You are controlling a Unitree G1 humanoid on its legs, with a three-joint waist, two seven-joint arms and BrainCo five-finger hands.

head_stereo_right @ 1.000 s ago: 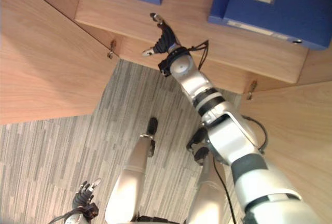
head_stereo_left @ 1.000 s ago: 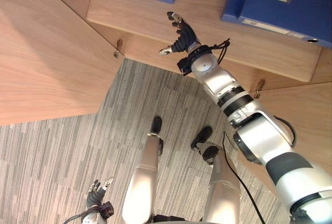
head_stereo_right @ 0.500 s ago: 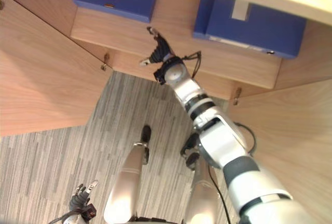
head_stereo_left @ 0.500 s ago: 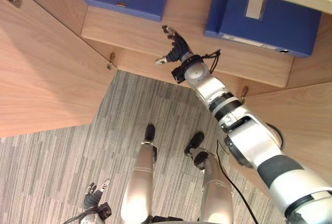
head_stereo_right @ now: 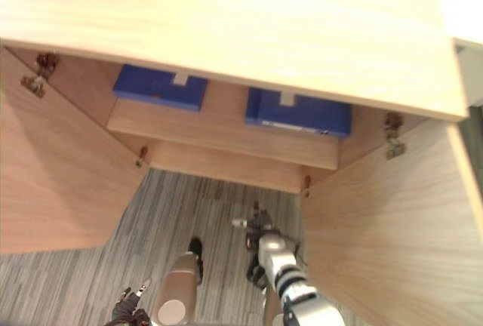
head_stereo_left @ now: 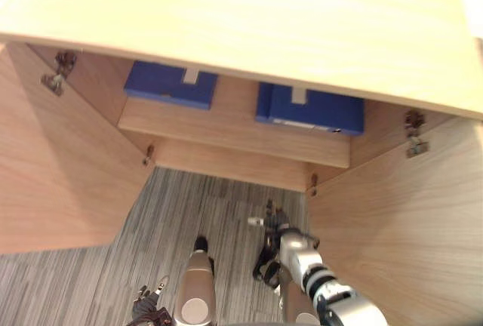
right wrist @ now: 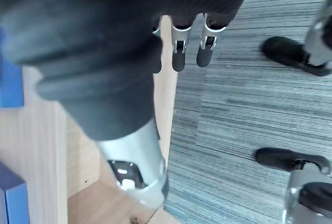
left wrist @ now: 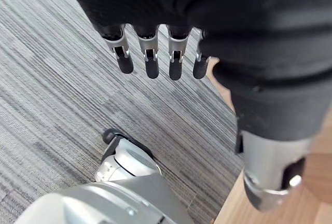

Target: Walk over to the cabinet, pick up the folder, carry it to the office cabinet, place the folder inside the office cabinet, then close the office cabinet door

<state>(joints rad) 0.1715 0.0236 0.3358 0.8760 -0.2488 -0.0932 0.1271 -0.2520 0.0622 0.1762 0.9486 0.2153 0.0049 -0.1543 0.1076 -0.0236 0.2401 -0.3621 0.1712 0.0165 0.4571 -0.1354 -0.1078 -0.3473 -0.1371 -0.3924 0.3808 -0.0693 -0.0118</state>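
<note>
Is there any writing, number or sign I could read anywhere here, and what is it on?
No text can be read anywhere.
Pale tag on the left blue folder: too small to read.
White strip on the right blue folder: too small to read.

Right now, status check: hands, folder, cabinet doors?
Left hand open, empty. Right hand open, empty, short of the shelf. Left folder, right folder on it. Left door, right door open.

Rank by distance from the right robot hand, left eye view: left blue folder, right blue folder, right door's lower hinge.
1. Lower hinge, at the right door, by the right robot hand.
2. Right blue folder, right on the shelf.
3. Left blue folder, left on it.
</note>
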